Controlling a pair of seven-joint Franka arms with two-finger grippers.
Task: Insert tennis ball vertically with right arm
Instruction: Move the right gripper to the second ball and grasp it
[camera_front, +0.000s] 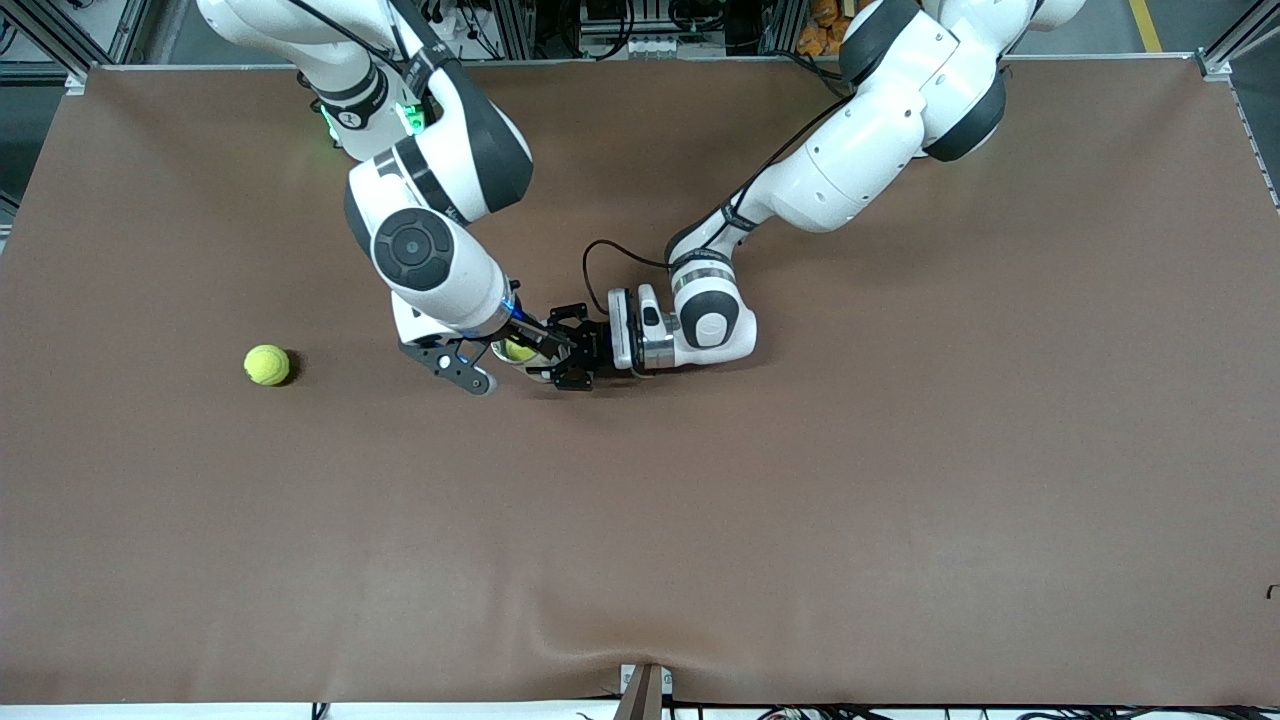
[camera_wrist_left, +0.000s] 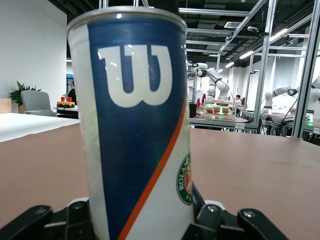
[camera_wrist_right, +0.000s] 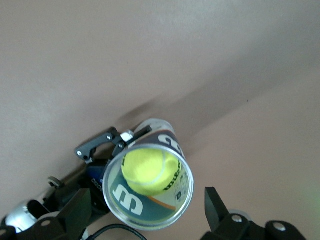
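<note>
A clear Wilson tennis ball can (camera_wrist_left: 135, 125) stands upright in the middle of the table, open end up. My left gripper (camera_wrist_left: 142, 225) is shut on its lower part, with one finger (camera_wrist_left: 80, 220) on each side; it also shows in the front view (camera_front: 565, 355). A yellow tennis ball (camera_wrist_right: 150, 170) lies inside the can (camera_wrist_right: 150, 200). My right gripper (camera_wrist_right: 147, 215) is open and empty, straight above the can's mouth, with its fingers (camera_wrist_right: 75, 210) spread wider than the can. In the front view the right gripper (camera_front: 515, 340) covers most of the can.
A second yellow tennis ball (camera_front: 267, 365) lies loose on the brown table cloth (camera_front: 800, 500) toward the right arm's end. The left arm's cable (camera_front: 600, 260) loops over the table beside its wrist.
</note>
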